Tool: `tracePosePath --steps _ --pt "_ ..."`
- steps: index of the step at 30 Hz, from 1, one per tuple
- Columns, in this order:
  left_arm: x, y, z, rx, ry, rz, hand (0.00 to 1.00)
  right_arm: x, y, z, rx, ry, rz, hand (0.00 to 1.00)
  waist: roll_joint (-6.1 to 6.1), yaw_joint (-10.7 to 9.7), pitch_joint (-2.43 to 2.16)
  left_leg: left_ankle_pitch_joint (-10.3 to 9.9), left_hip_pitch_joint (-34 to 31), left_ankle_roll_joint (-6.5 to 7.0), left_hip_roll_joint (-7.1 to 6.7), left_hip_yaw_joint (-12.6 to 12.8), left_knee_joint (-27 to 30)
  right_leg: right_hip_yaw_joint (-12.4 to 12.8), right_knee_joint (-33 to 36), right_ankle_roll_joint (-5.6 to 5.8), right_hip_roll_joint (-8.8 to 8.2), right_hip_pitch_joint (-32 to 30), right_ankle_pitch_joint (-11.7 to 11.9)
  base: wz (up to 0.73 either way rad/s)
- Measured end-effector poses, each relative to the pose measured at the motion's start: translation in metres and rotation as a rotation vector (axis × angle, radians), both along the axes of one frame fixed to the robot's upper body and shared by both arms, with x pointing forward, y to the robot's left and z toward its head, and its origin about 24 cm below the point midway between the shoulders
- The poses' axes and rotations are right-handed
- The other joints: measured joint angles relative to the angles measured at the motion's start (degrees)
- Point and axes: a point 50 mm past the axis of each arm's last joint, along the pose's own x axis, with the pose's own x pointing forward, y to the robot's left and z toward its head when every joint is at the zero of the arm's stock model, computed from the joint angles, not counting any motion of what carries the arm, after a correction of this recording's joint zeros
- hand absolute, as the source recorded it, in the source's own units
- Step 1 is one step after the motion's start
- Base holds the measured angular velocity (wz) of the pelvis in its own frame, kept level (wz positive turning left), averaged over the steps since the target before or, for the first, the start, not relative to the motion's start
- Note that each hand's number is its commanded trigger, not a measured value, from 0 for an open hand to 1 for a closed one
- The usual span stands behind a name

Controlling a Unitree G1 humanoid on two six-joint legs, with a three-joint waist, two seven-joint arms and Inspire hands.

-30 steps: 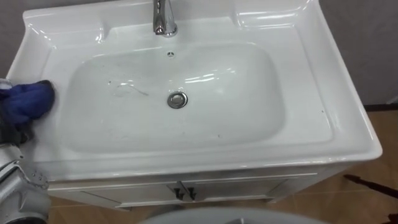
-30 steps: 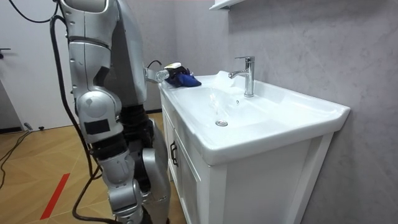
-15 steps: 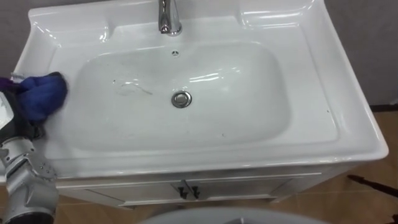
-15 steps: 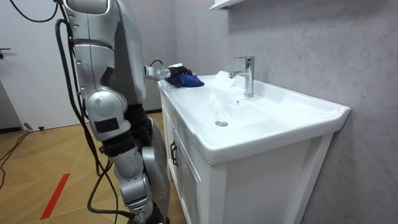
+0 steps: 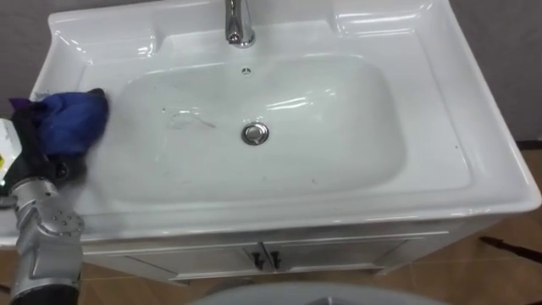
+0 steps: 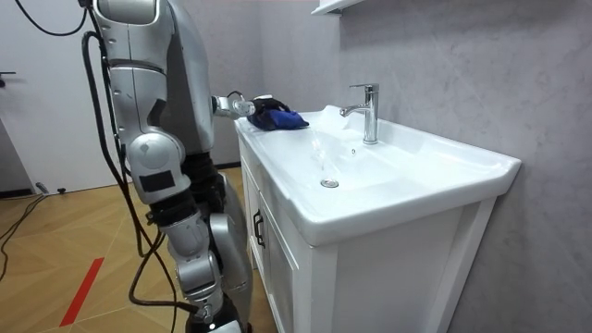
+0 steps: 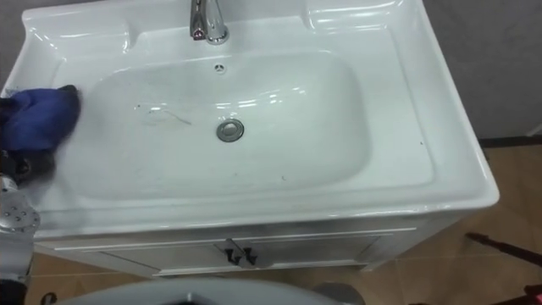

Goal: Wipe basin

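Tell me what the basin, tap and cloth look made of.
Basin: glazed white ceramic by the look, glossy with sharp light reflections.
Tap: polished metal, probably chrome-plated, mirror-bright.
Cloth: soft blue fabric, matte, bunched in folds; the weave can't be told.

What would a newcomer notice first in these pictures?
The blue cloth, bunched by the robot's open left hand on the left rim of the white basin, stands out first. Next come the chrome faucet at the back and the round drain in the bowl's middle.
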Motion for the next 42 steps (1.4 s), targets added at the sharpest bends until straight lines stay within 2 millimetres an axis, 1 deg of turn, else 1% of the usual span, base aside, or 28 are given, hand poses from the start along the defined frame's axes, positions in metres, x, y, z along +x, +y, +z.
tracePosePath --steps 5,7,11,13,14,16,18,21,25,27,32,36,39,42 --pt "0.003 -0.004 0.002 -0.038 -0.028 -0.014 0.00 0.000 0.001 0.000 0.004 0.003 0.007 0.00 -0.04 -0.04 0.03 -0.20 -0.07 0.29 -0.10 0.00 0.20 0.01 -0.05 0.19 -0.08 0.06 -0.01 0.00" --pt "0.007 -0.013 0.002 -0.062 -0.044 -0.053 0.00 0.001 0.003 -0.001 0.007 0.008 0.027 0.00 -0.09 -0.18 0.06 -0.25 -0.08 0.38 -0.18 0.00 0.18 0.04 -0.06 0.29 -0.12 0.09 0.04 0.00" --pt "0.011 -0.021 0.002 -0.092 -0.061 -0.091 0.00 0.001 0.004 -0.001 0.009 0.006 0.028 0.00 -0.08 -0.56 0.07 -0.43 -0.12 0.56 -0.23 0.13 0.23 0.43 0.35 0.42 -0.13 0.14 0.09 -0.03" --pt "0.013 -0.025 0.002 -0.097 -0.060 -0.114 0.00 0.002 0.004 -0.001 0.009 0.006 0.029 0.00 -0.02 -1.03 0.30 -0.63 -0.11 0.67 -0.23 0.20 0.43 0.66 0.95 0.46 -0.18 -0.01 0.11 0.00" --pt "0.013 -0.026 0.002 -0.096 -0.062 -0.119 0.00 0.002 0.004 -0.001 0.009 0.005 0.029 0.00 0.14 -1.05 0.32 -0.66 -0.10 0.68 -0.24 0.20 0.46 0.67 1.03 0.47 -0.16 0.00 0.11 0.00" --pt "0.018 -0.028 0.008 -0.089 -0.081 -0.139 0.00 0.001 0.007 -0.002 0.017 0.006 0.028 0.00 0.26 -1.28 0.46 -0.70 -0.09 0.73 -0.27 0.09 0.56 0.82 1.32 0.48 0.06 -0.09 0.12 0.00" --pt "0.024 -0.031 0.018 -0.053 -0.113 -0.166 0.00 0.002 0.009 -0.003 0.022 0.004 0.030 0.00 0.15 -1.36 0.75 -0.82 -0.47 0.78 -0.25 -0.01 1.05 0.81 1.69 0.48 0.05 -0.43 0.12 0.00" --pt "0.035 -0.035 0.034 0.041 -0.164 -0.224 0.00 0.003 0.009 -0.003 0.022 -0.005 0.033 0.00 0.19 -1.26 0.74 -0.84 -1.01 0.85 -0.26 0.04 1.42 0.81 1.79 0.66 0.00 -0.91 0.23 0.00" --pt "0.039 -0.044 0.054 0.191 -0.235 -0.285 0.00 0.004 0.009 -0.003 0.023 -0.013 0.037 0.00 0.24 -1.33 0.71 -0.95 -1.13 1.02 -0.27 0.06 1.67 0.78 1.89 0.72 -0.03 -0.93 0.27 0.00" --pt "0.040 -0.046 0.059 0.224 -0.255 -0.295 0.00 0.004 0.009 -0.003 0.023 -0.017 0.039 0.00 0.26 -1.32 0.68 -0.96 -1.09 1.03 -0.28 0.06 1.75 0.78 1.97 0.73 -0.04 -0.92 0.28 0.00" --pt "0.040 -0.046 0.059 0.290 -0.248 -0.297 0.00 0.004 0.009 -0.003 0.021 -0.015 0.039 0.00 0.26 -1.29 0.67 -0.98 -1.03 1.05 -0.24 0.01 2.17 0.64 2.04 0.74 -0.04 -0.59 0.29 0.00" --pt "0.039 -0.045 0.057 0.297 -0.261 -0.277 0.00 0.003 0.009 -0.003 0.022 -0.013 0.039 0.00 0.34 -1.25 0.63 -1.00 -0.97 1.09 -0.29 -0.05 2.22 0.76 2.05 0.78 -0.04 -0.86 0.31 0.00" --pt "0.037 -0.042 0.052 0.290 -0.258 -0.254 0.00 0.003 0.009 -0.003 0.023 -0.013 0.036 0.00 0.42 -1.35 0.58 -0.99 -0.95 1.10 -0.30 -0.05 2.22 0.79 1.94 0.79 -0.01 -0.82 0.32 0.00" --pt "0.036 -0.040 0.049 0.269 -0.262 -0.235 0.00 -0.003 0.011 -0.004 0.029 0.009 0.004 0.00 0.44 -1.36 0.58 -1.00 -0.92 1.10 -0.30 -0.16 2.20 0.76 1.81 0.80 0.02 -0.35 0.33 0.01"
